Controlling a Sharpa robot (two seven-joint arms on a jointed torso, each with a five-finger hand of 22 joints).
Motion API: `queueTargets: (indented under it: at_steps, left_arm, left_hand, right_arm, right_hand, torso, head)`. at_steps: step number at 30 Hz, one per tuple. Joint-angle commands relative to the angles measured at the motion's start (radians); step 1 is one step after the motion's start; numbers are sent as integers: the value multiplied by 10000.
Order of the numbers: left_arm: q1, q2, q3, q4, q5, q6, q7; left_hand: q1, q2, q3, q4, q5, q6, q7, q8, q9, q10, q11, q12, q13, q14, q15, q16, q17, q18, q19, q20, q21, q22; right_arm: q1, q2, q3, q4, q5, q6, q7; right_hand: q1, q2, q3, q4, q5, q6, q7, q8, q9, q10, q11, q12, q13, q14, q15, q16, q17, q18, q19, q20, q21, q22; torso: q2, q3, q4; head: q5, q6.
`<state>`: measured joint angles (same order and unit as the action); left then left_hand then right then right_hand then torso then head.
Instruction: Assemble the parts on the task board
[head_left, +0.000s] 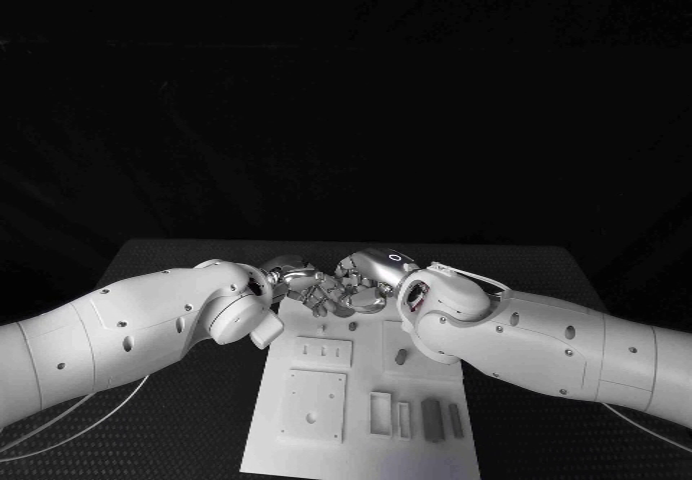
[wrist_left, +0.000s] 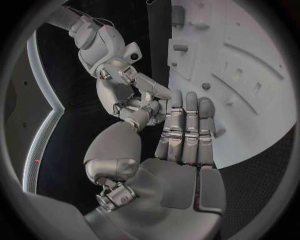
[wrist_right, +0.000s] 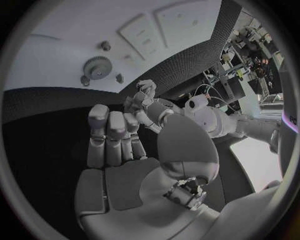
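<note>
The white task board (head_left: 361, 440) lies in the middle of the black table. My left hand (head_left: 299, 283) and right hand (head_left: 371, 273) meet fingertip to fingertip above its far end. In the left wrist view the left hand's fingers (wrist_left: 187, 131) lie straight and side by side, its thumb bent toward the right hand (wrist_left: 128, 102). In the right wrist view the right hand's fingers (wrist_right: 111, 134) stand upright, with the left hand (wrist_right: 147, 103) just beyond them. Whether a part sits between the hands is hidden. A grey gear (wrist_right: 97, 66) and small pegs (wrist_right: 105, 46) lie on the board.
Two plates (head_left: 325, 352) (head_left: 315, 405) sit on the board's left half. Two white hollow frames and two grey blocks (head_left: 382, 412) lie in a row near its front, and a small peg (head_left: 400, 355) sits mid-board. Black table (head_left: 173, 420) borders both sides.
</note>
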<state>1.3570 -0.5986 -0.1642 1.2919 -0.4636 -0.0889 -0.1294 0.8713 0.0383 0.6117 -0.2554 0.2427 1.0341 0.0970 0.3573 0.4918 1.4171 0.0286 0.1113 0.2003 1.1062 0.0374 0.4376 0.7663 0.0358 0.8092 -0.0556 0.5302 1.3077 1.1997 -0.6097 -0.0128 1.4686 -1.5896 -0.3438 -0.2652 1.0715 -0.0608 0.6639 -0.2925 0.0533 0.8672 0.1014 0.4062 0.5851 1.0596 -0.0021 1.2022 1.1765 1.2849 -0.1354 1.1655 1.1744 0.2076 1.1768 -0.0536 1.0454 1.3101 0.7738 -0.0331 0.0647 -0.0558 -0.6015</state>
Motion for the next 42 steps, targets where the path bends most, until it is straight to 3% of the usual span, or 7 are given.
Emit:
queueTargets:
  at_steps: [1, 4, 8, 23, 32, 39, 42]
  left_arm:
    - [12, 40, 10, 54, 160, 185, -64]
    - [12, 43, 10, 57, 163, 209, -102]
    - [12, 62, 10, 60, 163, 206, -157]
    - [12, 99, 7, 52, -75, 316, -536]
    - [12, 104, 6, 43, -80, 297, -538]
    - [12, 60, 6, 95, -18, 327, -487]
    - [12, 32, 6, 109, -4, 358, -478]
  left_hand:
    - [-134, -370, -95, 109, -693, 94, -31, -82, -13, 21, 0, 2, 57, -1, -18, 26, 14, 31, -28, -85, 74, 106]
    - [-338, -782, -183, 351, -1215, 21, 4, -151, -24, -44, 33, -45, 113, -49, -2, -5, 0, 42, -52, -75, 66, 87]
    - [-523, -1043, -271, 614, -1768, -29, 26, -208, -27, -101, 56, -92, 181, -90, 16, -39, -18, 60, -94, -57, 51, 68]
    - [-342, -1047, -227, 588, -1815, -20, 23, -217, -10, -100, 53, -101, 251, -82, 16, -37, -16, 82, -110, -49, 63, 71]
    - [-78, -818, -151, 496, -1791, 15, 11, -208, 13, -82, 39, -99, 319, -60, 11, -18, -4, 80, -98, -47, 87, 75]
    - [102, -244, -84, 373, -1767, 25, 9, -221, 33, -90, 33, -117, 403, -69, 16, -17, -1, 61, -130, -42, 87, 65]
    - [136, -134, -65, 322, -1752, 27, 8, -225, 37, -93, 33, -123, 421, -73, 17, -19, -1, 57, -141, -42, 86, 63]
  right_arm:
    - [-7, 32, 1, 44, -36, 16, 91]
    - [-7, 35, 1, 44, -36, 22, 89]
    - [-7, 49, 1, 52, -36, 21, 85]
    - [-7, 62, 1, 100, -80, -7, 34]
    - [-7, 68, 1, 94, -88, 77, 25]
    - [-7, 69, 0, 8, -94, 189, -27]
    - [-7, 73, -1, -32, -95, 204, -37]
  right_hand:
    - [-7, -69, 51, -11, -44, 1982, -328, -53, 0, -408, -357, -39, -14, 24, -51, -53, -10, 542, 64, -21, 20, 37]
    - [-7, -70, 58, -10, -44, 1989, -330, -51, 2, -406, -358, -39, -14, 26, -51, -53, -11, 542, 66, -21, 19, 36]
    - [-5, -76, 69, -11, -44, 1997, -333, -51, 4, -403, -360, -38, -14, 28, -51, -53, -11, 542, 69, -20, 18, 35]
    - [4, -108, 128, -11, -44, 2016, -340, -60, 7, -392, -366, -38, -14, 39, -55, -56, -15, 542, 83, -18, 15, 31]
    - [9, -128, 164, -10, -45, 2024, -342, -65, 10, -386, -368, -38, -15, 45, -58, -57, -17, 542, 92, -17, 14, 29]
    - [14, -145, 193, -10, -45, 2027, -344, -71, 12, -383, -370, -40, -15, 49, -59, -58, -19, 542, 96, -16, 12, 28]
    - [15, -148, 201, -10, -45, 2028, -344, -72, 13, -382, -370, -40, -15, 49, -59, -59, -19, 542, 97, -15, 11, 27]
  torso:
    - [1, -5, -4]
    - [-1, -4, -2]
    - [-3, -4, 4]
    - [-2, 0, 3]
    - [-4, -1, -9]
    - [-4, -7, -3]
    - [-9, -7, -5]
  head:
    - [-4, 1]
    - [-6, -1]
    - [-5, -3]
    - [-9, -21]
    - [9, -30]
    - [-7, -36]
    - [-26, -37]
